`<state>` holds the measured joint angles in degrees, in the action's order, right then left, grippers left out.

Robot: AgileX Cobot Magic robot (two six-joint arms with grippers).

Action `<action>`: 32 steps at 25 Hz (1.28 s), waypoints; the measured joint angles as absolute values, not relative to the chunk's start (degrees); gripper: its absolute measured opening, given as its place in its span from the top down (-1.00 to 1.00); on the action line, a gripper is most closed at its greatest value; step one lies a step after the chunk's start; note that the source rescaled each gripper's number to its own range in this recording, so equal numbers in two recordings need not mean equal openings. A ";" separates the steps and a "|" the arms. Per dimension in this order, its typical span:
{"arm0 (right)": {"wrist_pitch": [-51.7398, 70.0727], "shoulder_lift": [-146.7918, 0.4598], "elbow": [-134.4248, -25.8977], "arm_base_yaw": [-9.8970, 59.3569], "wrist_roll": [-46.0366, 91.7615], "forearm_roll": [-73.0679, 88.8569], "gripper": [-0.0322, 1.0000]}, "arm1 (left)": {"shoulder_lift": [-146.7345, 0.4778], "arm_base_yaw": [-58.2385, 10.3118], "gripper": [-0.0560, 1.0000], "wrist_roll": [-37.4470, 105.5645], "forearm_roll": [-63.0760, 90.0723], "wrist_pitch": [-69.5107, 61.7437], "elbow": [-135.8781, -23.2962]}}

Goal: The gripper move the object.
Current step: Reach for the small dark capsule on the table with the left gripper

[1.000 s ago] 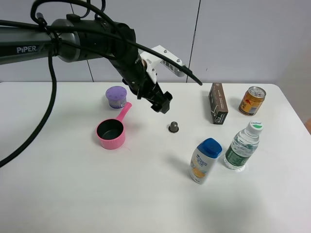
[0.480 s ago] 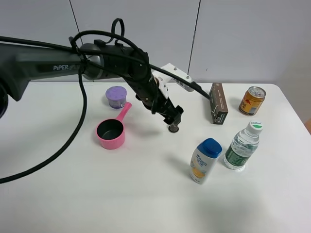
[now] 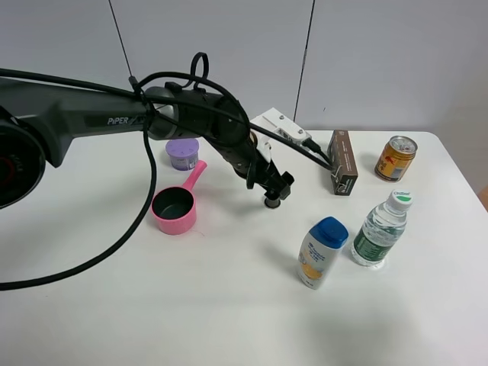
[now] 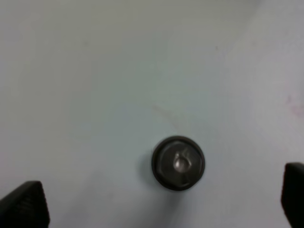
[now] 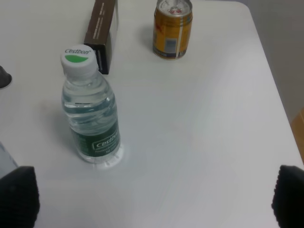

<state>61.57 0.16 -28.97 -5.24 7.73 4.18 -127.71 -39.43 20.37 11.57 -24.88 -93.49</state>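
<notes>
Now the left claw (image 3: 275,188) is hanging over the capsule (image 4: 178,163), fingers (image 4: 23,206) spread wide apart; the capsule is standing upright midway along the bench (image 3: 114,305), long axis vertical. A second ago the claw was hovering higher, left of it.

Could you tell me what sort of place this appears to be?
Probably a robotics lab bench: a dark grey cabled robot arm over a plain white table, bare grey wall panels behind, and unrelated props such as a yellow drink can and clear plastic water bottle.
</notes>
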 joint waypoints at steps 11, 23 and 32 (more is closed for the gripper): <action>61.57 0.16 -28.97 -5.24 7.73 4.18 -1.00 | -131.59 -39.66 -1.00 22.09 11.62 -21.22 -93.49; 61.57 0.16 -28.97 -5.24 7.73 4.18 -1.00 | -133.94 -42.68 -1.00 27.44 11.68 -18.11 -93.53; 61.57 0.16 -28.97 -5.24 7.73 4.18 -1.00 | -134.48 -41.99 -1.00 27.54 11.67 -17.81 -93.53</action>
<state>61.57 0.16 -28.97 -5.24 7.73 4.18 -134.48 -41.99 27.54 11.67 -17.81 -93.53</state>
